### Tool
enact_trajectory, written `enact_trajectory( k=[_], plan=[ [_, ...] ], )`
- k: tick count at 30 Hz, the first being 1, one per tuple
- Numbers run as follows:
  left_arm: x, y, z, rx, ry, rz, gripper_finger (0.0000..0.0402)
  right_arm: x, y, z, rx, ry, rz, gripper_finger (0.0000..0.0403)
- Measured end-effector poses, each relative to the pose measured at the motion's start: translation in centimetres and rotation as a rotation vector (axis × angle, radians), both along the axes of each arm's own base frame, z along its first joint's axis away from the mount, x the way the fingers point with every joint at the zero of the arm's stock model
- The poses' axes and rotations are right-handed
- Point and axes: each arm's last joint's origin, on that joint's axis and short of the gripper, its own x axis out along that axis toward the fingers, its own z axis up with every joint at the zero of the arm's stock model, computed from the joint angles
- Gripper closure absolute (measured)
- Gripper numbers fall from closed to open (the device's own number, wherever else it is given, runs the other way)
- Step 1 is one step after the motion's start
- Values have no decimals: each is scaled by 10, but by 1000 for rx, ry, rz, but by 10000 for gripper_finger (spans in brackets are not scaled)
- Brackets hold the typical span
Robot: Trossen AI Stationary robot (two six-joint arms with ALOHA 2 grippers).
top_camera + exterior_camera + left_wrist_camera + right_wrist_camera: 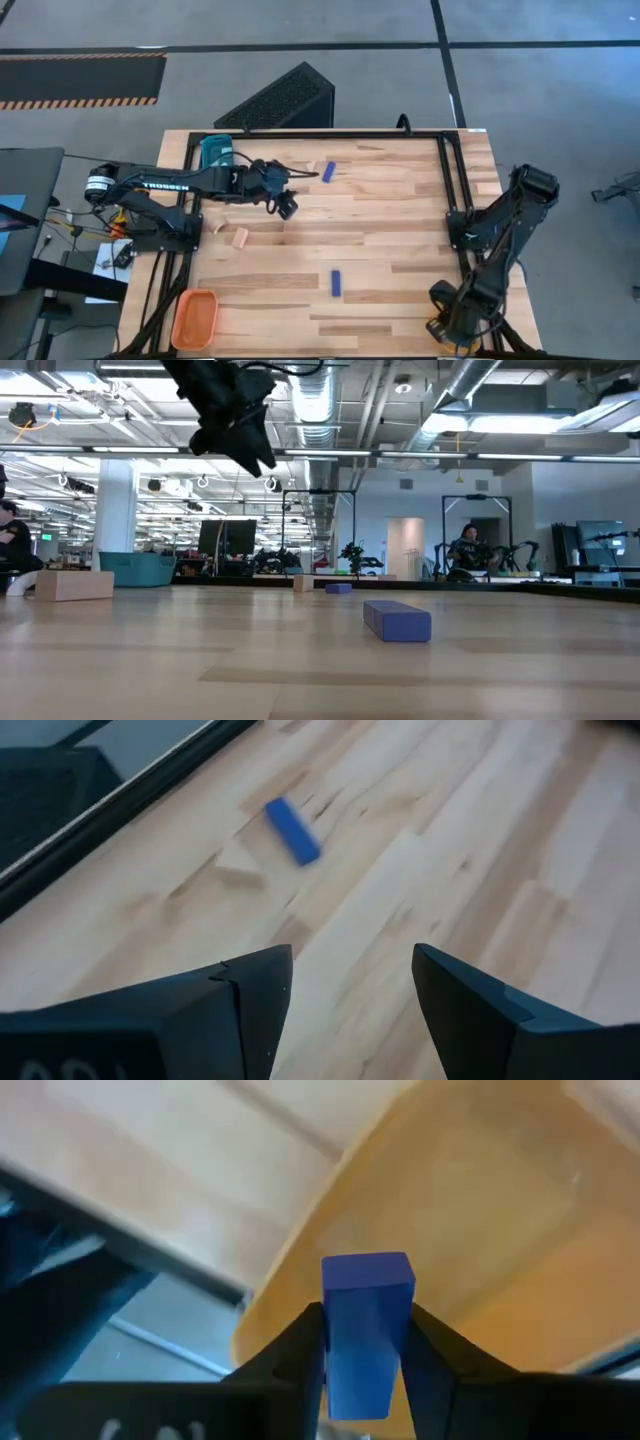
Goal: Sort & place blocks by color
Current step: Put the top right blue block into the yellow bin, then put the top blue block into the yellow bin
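- Wooden table [400,215] carries loose blocks (two dark blue bars [337,283], some wood pieces [239,237]).
- Left gripper [350,1010] hovers open, empty.
- Right gripper [365,1342] pinches a blue block [366,1320] over the yellow tray [500,1210].

The wooden tabletop [400,230] carries two blue blocks [337,283], pale wood pieces [240,237] nearby, and corner trays: teal [215,151], orange [195,319], yellow.

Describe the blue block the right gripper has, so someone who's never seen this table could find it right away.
Start at the table's corner on the right arm's side, where the right gripper hangs over a yellow tray. The blue block stands on end between its fingers. Unlike the two blue blocks lying on the wood, it is off the table.
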Motion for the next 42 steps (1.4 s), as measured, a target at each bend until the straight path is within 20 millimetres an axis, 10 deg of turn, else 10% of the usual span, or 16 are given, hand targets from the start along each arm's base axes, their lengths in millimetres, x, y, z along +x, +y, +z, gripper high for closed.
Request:
enact_trajectory(
  k=[12, 17, 23, 33, 42],
  plan=[
    [-2, -23, -3, 23, 61, -113, 207, 5, -22, 9, -78, 32, -81, 177],
    [-12, -27, -1, 47, 118, -134, 207, 27, -50, 39, -130, -379, -102, 180],
    [-20, -19, 15, -12, 17, -142, 207, 79, -133, 57, -468, -614, -235, 213],
    [-32, 9, 27, 3, -43, 20, 207, 159, -304, 30, -667, -622, -436, 269],
    [-41, 5, 18, -74, 43, 103, 207, 226, -380, 5, -566, -616, -199, 374]
  ],
)
